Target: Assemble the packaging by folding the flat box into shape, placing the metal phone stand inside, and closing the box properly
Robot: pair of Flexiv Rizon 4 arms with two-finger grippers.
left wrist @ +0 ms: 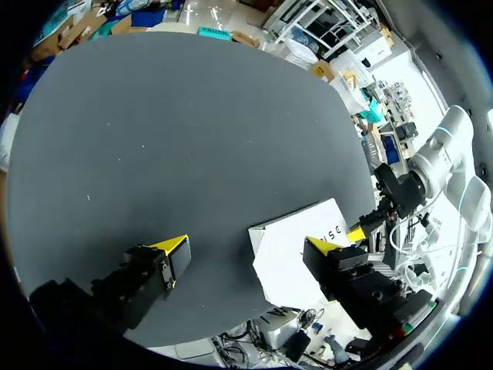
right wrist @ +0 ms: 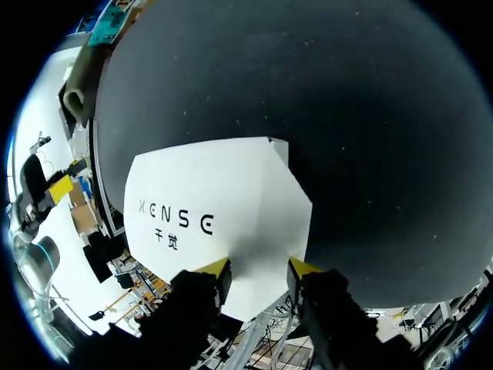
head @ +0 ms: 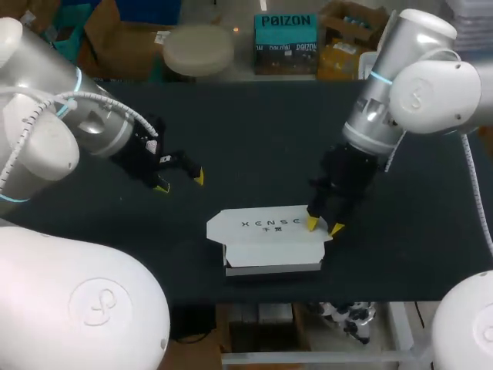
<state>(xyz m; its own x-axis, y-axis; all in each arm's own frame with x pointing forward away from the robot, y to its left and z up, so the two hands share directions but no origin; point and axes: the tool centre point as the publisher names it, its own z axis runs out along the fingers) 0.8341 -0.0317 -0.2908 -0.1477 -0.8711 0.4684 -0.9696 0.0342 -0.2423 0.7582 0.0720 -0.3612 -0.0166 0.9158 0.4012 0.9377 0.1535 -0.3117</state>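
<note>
The white box (head: 269, 240) lies near the table's front edge, its printed lid (right wrist: 208, 208) folded down over the body. My right gripper (head: 324, 226) is at the box's right end. Its jaws stand partly apart, one yellow fingertip (right wrist: 218, 269) over the lid and the other at its right edge. I see no grip from two sides. My left gripper (head: 179, 182) hangs open and empty over bare table, left of and behind the box (left wrist: 296, 243), well clear of it. No metal phone stand shows in any view.
The black table mat (head: 254, 131) spreads behind and to both sides of the box. The table's front edge (head: 308, 299) runs close in front of the box.
</note>
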